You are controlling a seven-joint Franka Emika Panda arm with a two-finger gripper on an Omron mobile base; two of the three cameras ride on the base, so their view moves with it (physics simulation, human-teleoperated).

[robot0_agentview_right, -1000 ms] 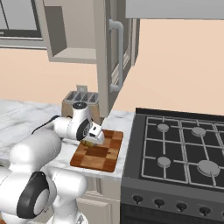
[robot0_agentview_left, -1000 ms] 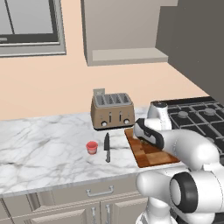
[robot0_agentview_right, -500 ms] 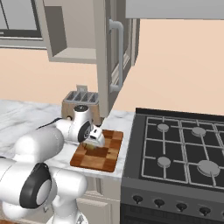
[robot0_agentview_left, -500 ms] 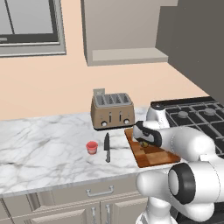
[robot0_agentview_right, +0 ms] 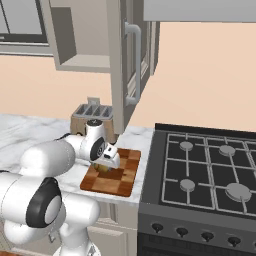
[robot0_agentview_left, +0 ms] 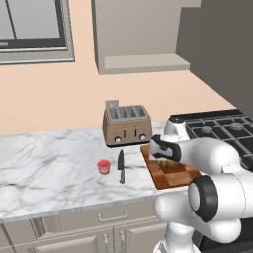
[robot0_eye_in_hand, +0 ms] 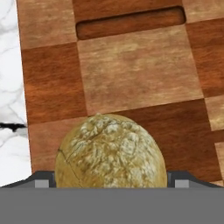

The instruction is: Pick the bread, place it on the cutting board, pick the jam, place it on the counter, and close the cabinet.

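Observation:
The bread (robot0_eye_in_hand: 111,151), a round golden-brown loaf, rests on the checkered wooden cutting board (robot0_eye_in_hand: 135,65). My gripper (robot0_eye_in_hand: 111,179) is low over it, open, with a fingertip (robot0_eye_in_hand: 43,179) on each side and a small gap to the crust. In the base views the gripper (robot0_agentview_left: 164,157) hovers over the board (robot0_agentview_left: 175,179), with the bread (robot0_agentview_right: 104,168) just under the hand (robot0_agentview_right: 108,159). The small red jam (robot0_agentview_left: 104,166) jar stands on the white marble counter (robot0_agentview_left: 49,158), left of the board. The cabinet (robot0_agentview_right: 80,35) door (robot0_agentview_right: 122,65) stands open.
A toaster (robot0_agentview_left: 126,124) stands behind the board near the wall. A black-handled knife (robot0_agentview_left: 121,166) lies between the jam and the board. The gas stove (robot0_agentview_right: 210,165) borders the board on the right. The open door hangs above the board's far end.
The arm's elbow has shifted a little, while the gripper stays low over the board around the bread. Its jaws stand as wide as before.

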